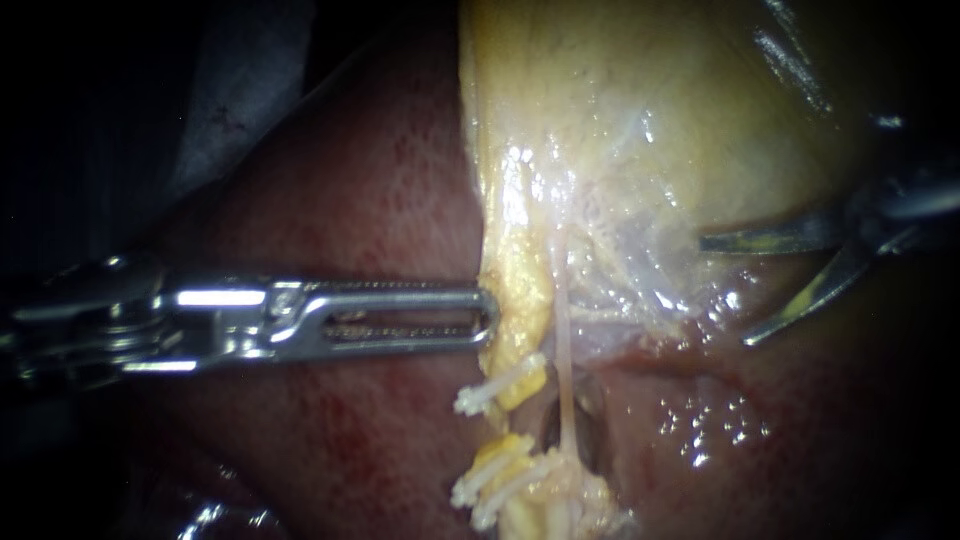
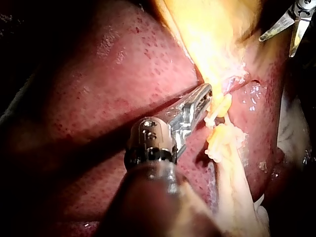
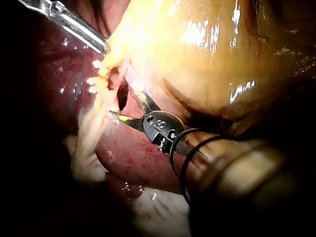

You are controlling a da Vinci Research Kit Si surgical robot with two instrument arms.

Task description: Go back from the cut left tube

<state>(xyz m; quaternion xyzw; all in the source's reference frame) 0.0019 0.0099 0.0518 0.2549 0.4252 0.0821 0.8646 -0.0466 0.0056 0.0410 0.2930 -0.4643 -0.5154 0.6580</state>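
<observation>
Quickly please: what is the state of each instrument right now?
The left instrument: shut on the edge of the gallbladder.
The right instrument: open, holding nothing.

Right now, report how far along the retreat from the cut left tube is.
Done: the left tube is parted, a gap between its upper clip and lower clips. In hand: the right instrument, blades open, sits clear of the cut, beside the gallbladder; the left instrument holds the gallbladder's edge. Left: probably only drawing farther off.

Polished bright metal on left instrument (image 1: 488,318) and right instrument (image 1: 722,291). Wet, glossy, finely stippled liver (image 1: 350,180); slick, shiny gallbladder (image 1: 620,100). Matt white plastic clips (image 1: 495,392).
</observation>
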